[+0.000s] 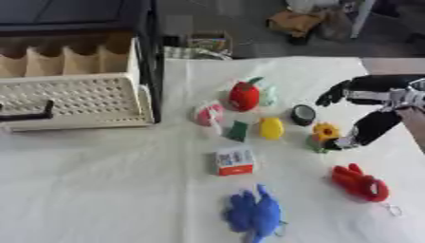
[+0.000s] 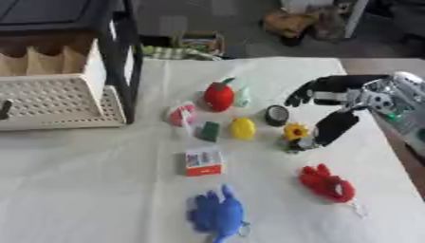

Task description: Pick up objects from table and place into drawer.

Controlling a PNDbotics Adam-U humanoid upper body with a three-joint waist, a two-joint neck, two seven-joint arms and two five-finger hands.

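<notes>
At the table's far left corner the cream drawer [image 1: 75, 102] stands pulled out of its black cabinet [image 1: 151, 52], and nothing shows in the part of it in view. The right hand [image 2: 336, 107] reaches in from the right with its fingers [image 2: 300, 97] spread and curved, the thumb tip above a small sunflower toy [image 2: 295, 133] but not touching it. Just beyond the fingers lies a dark round thing [image 2: 276, 115], with a yellow toy [image 2: 242, 128], a red toy [image 2: 219, 96] and a small box [image 2: 202, 162] farther left on the white cloth [image 1: 108, 190]; nearer the robot lie a red plush [image 2: 327, 184] and a blue plush [image 2: 217, 213].

Two plush toys, one blue [image 1: 254, 213] and one red [image 1: 359, 183]; one small box [image 1: 235, 161]; one yellow sunflower toy [image 1: 325, 133].
</notes>
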